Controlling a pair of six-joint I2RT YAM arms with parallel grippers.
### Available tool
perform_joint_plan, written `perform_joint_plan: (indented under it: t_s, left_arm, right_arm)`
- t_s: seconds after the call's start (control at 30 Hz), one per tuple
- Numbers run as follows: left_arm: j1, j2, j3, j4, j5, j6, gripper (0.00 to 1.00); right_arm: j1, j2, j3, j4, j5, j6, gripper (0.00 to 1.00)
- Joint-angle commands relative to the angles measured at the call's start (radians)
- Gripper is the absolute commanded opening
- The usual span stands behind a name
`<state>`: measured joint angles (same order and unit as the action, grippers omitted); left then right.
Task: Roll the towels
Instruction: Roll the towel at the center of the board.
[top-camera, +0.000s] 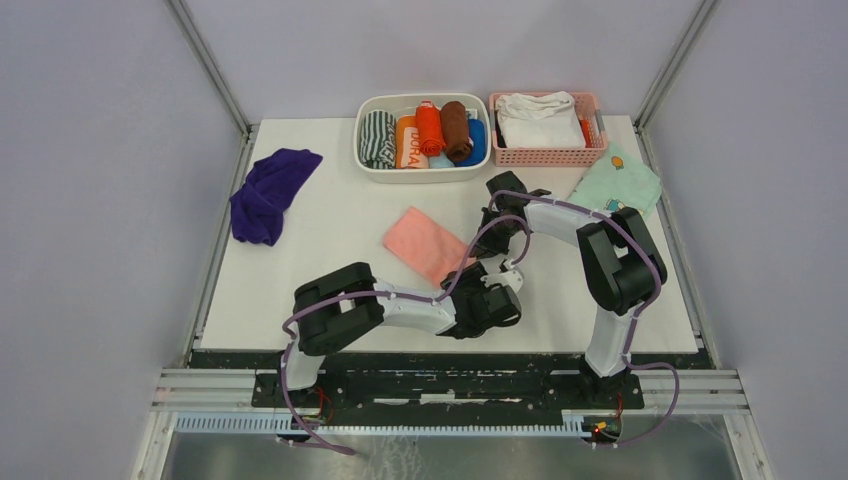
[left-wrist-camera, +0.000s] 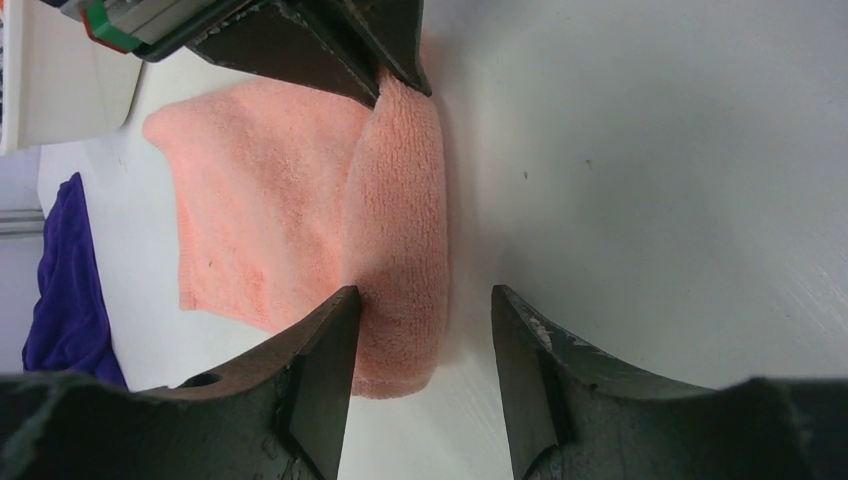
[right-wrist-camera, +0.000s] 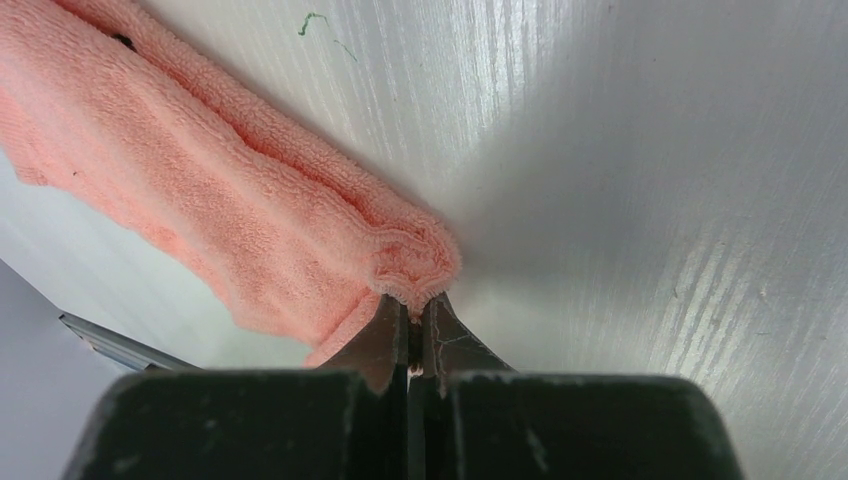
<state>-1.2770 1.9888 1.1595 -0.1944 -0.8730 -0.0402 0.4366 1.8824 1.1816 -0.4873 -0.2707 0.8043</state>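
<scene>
The salmon-pink towel (top-camera: 420, 243) lies flat at mid-table with its right edge folded up into a thick roll (left-wrist-camera: 400, 200). My right gripper (right-wrist-camera: 412, 300) is shut on the far end of that rolled edge (right-wrist-camera: 415, 255); in the left wrist view its dark fingers (left-wrist-camera: 395, 60) show at the top. My left gripper (left-wrist-camera: 420, 295) is open and straddles the near end of the roll, with the left finger (left-wrist-camera: 320, 370) against the cloth and the right finger (left-wrist-camera: 525, 370) apart from it. From above, both grippers (top-camera: 462, 285) (top-camera: 483, 248) meet at the towel's right side. The purple towel (top-camera: 268, 192) lies crumpled at the far left.
A white tub (top-camera: 362, 150) with several rolled towels and a pink basket (top-camera: 545, 156) holding a white folded cloth stand at the back. A mint-green printed cloth (top-camera: 615, 180) lies at the right, behind the right arm's elbow (top-camera: 615, 262).
</scene>
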Motion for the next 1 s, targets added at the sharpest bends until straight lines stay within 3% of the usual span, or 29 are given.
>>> perform_joint_plan:
  t_s: [0.0, 0.27, 0.43, 0.6, 0.7, 0.97]
  left_arm:
    - [0.020, 0.033, 0.003, -0.072, 0.026, -0.077, 0.58]
    - [0.040, 0.033, -0.027, -0.118, 0.085, -0.148, 0.49]
    - [0.066, 0.018, -0.043, -0.107, 0.155, -0.167, 0.27]
    - [0.110, -0.058, -0.078, -0.052, 0.287, -0.181, 0.10]
    - [0.173, -0.118, -0.116, -0.010, 0.448, -0.210, 0.03]
    - [0.391, -0.223, -0.222, 0.148, 0.953, -0.313, 0.03]
  right_arm:
    - [-0.006, 0.001, 0.013, 0.012, -0.008, -0.012, 0.00]
    - [-0.012, 0.003, 0.022, 0.018, -0.024, -0.021, 0.00]
    - [-0.013, -0.004, 0.028, 0.056, -0.065, -0.043, 0.01]
    - [-0.023, -0.037, -0.004, 0.158, -0.126, -0.044, 0.14]
    - [-0.038, -0.070, -0.027, 0.210, -0.149, -0.036, 0.21]
    - [-0.114, -0.167, -0.126, 0.338, -0.197, -0.038, 0.42]
